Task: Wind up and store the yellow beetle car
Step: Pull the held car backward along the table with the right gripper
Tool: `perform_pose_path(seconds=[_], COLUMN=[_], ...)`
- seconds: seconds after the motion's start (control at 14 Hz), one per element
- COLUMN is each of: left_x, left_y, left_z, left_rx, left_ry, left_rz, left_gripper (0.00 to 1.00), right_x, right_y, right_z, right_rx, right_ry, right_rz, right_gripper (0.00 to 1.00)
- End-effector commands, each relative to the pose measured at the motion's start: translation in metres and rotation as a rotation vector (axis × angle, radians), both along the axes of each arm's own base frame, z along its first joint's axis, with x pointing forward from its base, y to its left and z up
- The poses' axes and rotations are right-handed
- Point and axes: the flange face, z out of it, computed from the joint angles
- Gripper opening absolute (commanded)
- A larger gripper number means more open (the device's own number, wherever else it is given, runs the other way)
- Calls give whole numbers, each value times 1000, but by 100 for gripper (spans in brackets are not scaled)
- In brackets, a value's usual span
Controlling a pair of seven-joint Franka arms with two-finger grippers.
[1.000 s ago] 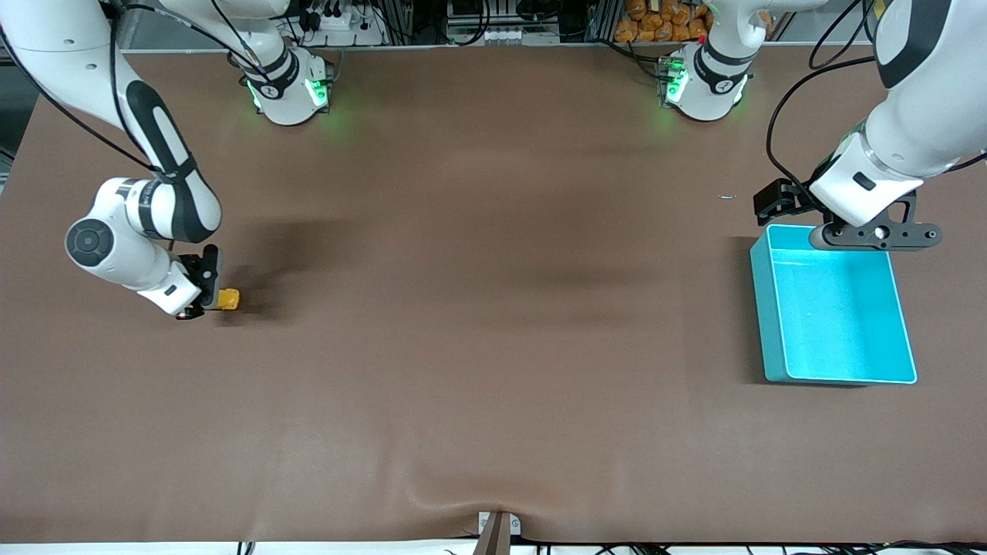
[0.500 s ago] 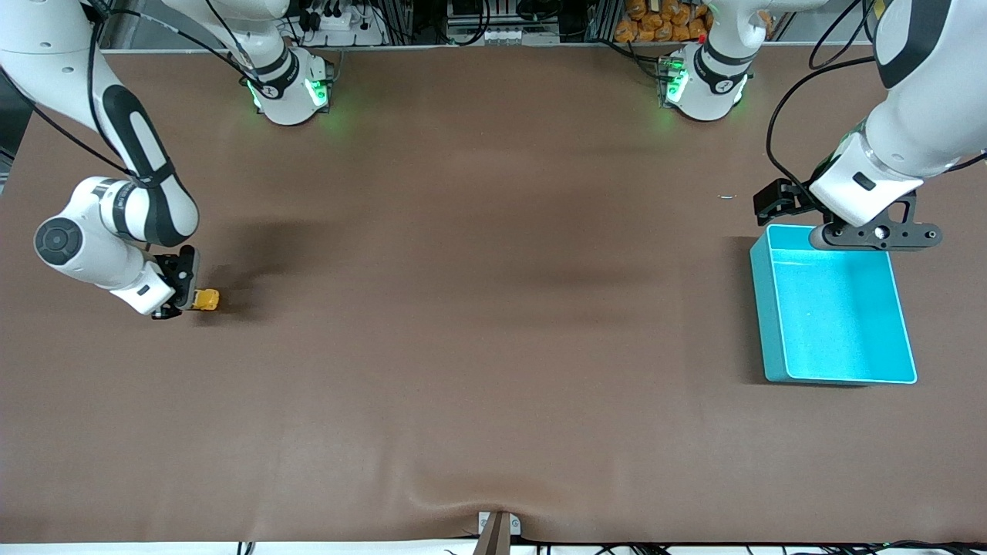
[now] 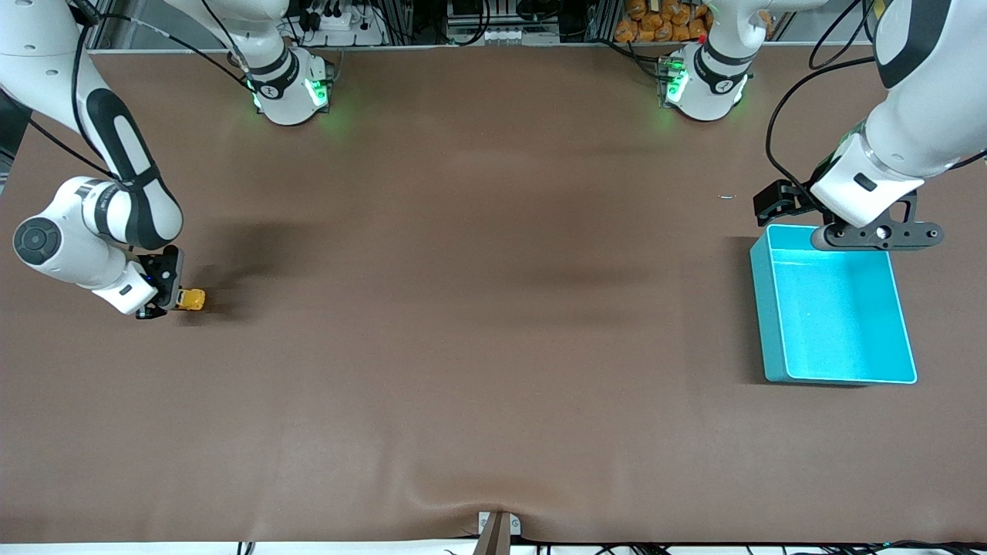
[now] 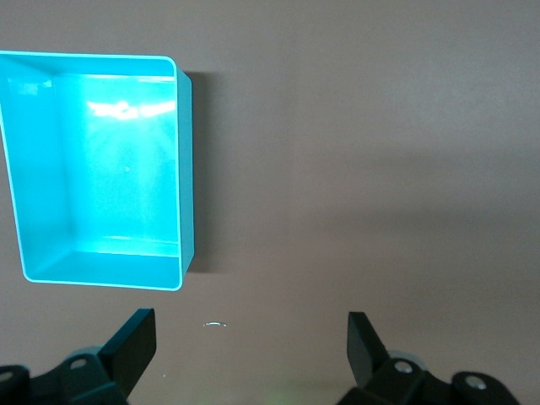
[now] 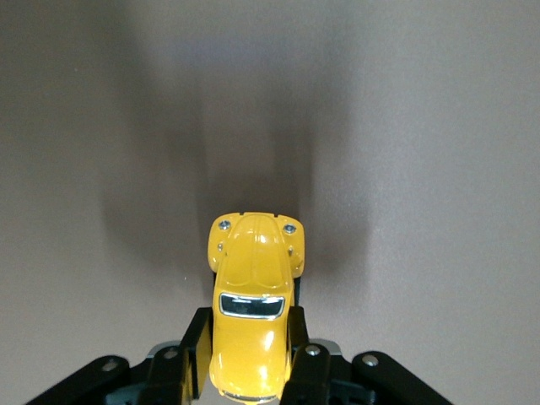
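**Right gripper clamped on the beetle car, bin waiting**

Right gripper [image 3: 171, 297] grips the yellow beetle car [image 3: 190, 299] low on the brown table [image 3: 478, 308] at the right arm's end – front view. Left gripper [image 3: 779, 202] waits beside the turquoise bin [image 3: 771, 324], which holds nothing. Left wrist view: fingers [image 4: 135, 342] spread wide. Right wrist view: fingers [image 5: 198, 350] pinch the car's flanks – storing remains, probably winding too

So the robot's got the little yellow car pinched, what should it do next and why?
Probably let go. The right gripper is shut on the yellow beetle car low at the right arm's end of the table, its nose facing the turquoise bin at the left arm's end. The brown table runs bare between them, and the left gripper waits open beside the bin.
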Motion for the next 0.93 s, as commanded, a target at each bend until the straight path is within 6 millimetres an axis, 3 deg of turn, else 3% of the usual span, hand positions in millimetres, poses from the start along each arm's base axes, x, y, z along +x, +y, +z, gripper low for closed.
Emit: perform_pose_path(seconds=[0.0, 0.14, 0.21, 0.43, 0.64, 0.86], left_x=[1, 1, 1, 1, 2, 3], left_y=[-3, -2, -2, -1, -1, -1], left_z=[2, 2, 1, 2, -2, -2], left_rx=[15, 15, 15, 15, 15, 15], left_ry=[-6, -6, -5, -6, -2, -1], left_rz=[10, 13, 11, 14, 16, 16], left_gripper=[100, 100, 100, 100, 100, 100], right_x=[-3, -1, 6, 41, 63, 59], right_y=[-15, -19, -21, -32, -43, -56], right_z=[-50, -48, -41, 2, 47, 54], right_rx=[2, 1, -5, 5, 18, 56], right_ry=[43, 40, 25, 87, 153, 168], right_rz=[11, 6, 6, -19, -46, -95], right_gripper=[28, 32, 42, 100, 100, 100])
